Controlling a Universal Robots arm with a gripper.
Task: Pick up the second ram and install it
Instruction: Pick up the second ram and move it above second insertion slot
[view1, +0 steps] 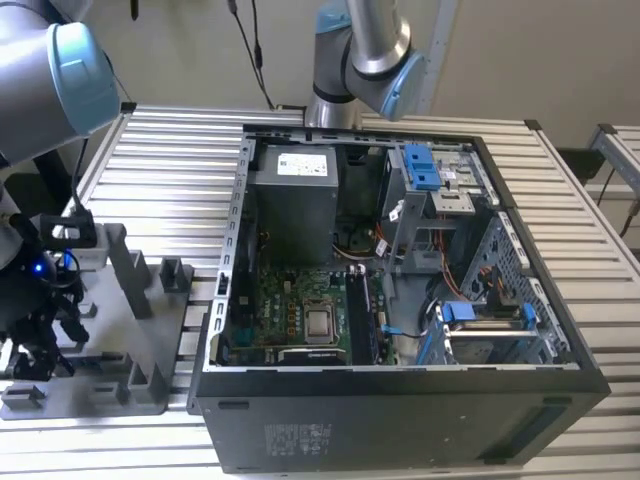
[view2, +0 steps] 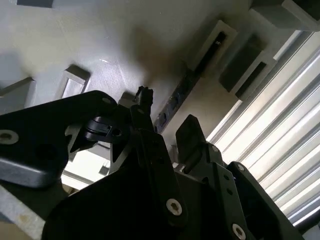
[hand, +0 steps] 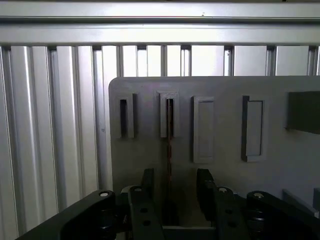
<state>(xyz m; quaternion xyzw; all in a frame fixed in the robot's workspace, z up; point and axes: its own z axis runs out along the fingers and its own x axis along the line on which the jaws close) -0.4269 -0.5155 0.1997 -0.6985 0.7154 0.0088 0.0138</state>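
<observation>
Claw (hand: 175, 176) open, fingers (hand: 148, 182) either side of the second ram (hand: 170, 142), gap on each side, no contact seen. Ram stands edge-on as a slim dark strip, far end seated in a slotted holder on the grey fixture plate (hand: 227, 130), more slots just beside it (second wrist view agrees: strip runs btwn the two finger tips). Exterior view: claw sits low over the plate at that view's left, plate on slatted bench (view1: 170, 150), just beside the open PC case (view1: 400, 405), motherboard (view1: 300, 310) visible inside.

Gripper (hand: 175, 177) is black, second ram (hand: 169, 142) dark, fixture (hand: 225, 87) grey.
</observation>
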